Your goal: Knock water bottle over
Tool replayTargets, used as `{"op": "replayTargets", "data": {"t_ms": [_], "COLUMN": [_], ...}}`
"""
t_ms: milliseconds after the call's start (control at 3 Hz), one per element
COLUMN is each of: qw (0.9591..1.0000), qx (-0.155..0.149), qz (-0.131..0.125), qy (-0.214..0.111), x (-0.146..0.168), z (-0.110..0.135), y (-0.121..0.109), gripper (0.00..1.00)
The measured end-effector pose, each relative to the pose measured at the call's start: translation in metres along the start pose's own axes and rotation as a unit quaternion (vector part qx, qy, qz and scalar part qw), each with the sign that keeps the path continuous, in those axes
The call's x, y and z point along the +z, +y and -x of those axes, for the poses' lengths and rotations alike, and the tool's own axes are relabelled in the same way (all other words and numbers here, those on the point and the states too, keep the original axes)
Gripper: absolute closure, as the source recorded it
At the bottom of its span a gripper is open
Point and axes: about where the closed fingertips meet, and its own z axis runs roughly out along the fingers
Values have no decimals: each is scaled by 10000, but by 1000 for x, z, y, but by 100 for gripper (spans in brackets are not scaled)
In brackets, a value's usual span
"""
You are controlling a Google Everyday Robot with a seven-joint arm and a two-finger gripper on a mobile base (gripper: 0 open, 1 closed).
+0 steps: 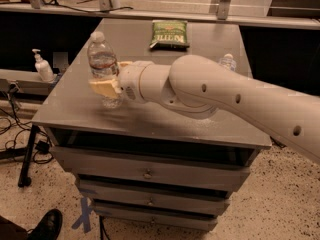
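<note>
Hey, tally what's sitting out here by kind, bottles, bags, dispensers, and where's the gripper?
Bottles: 2, the water bottle and a bottle top showing behind the arm
Bags: 1, the green bag
Dispensers: 1, the pump dispenser
Total: 4
The gripper is against the water bottle's side.
</note>
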Motion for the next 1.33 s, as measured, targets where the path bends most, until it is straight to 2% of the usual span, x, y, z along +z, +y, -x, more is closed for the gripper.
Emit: {"op": "replayTargets", "data": {"t_ms": [333,667,1000,1333], "qw": [9999,9983,9937,9839], "qx": [-119,-467,-783,-1033], "qz": [0,60,283,320], "qy": [104,353,746,1425], "x": [-2,-6,-4,5], "z": [15,44,75,80], "y": [-4,-11,-14,-46], "gripper": [87,100,100,100]}}
